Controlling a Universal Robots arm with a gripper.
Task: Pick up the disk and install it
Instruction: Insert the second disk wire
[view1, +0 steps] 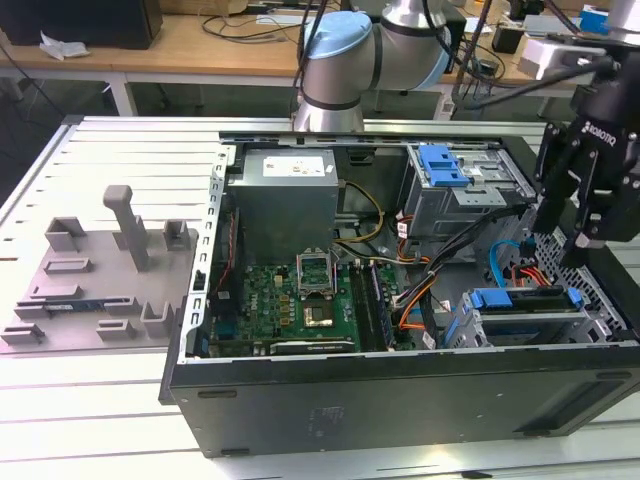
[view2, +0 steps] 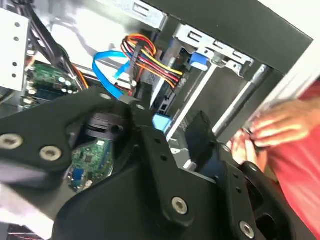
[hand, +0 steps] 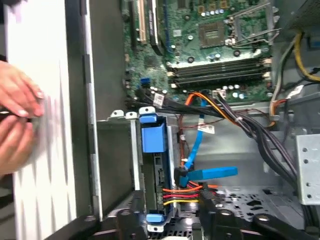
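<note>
The disk (view1: 525, 300), with its bright blue carrier frame, sits inside the metal drive cage at the front corner of the open computer case, on the exterior view's right. In the first wrist view its blue edge (hand: 152, 137) stands upright in that cage. My black gripper (view1: 560, 247) hangs just above and behind the cage, open, with nothing between its fingers. Its fingers (hand: 220, 220) reach in at the frame edge near the red, yellow and blue cables (hand: 200, 175). The black finger links (view2: 160, 150) show close up in the second wrist view.
A person's hands (hand: 15, 125) work just outside the case wall beside the cage, also as a hand (view2: 275, 127) in the second wrist view. A grey power-supply box (view1: 290, 195), motherboard (view1: 300, 300) and a blue-latched cage (view1: 445, 165) fill the case. A grey fixture (view1: 110, 270) lies left.
</note>
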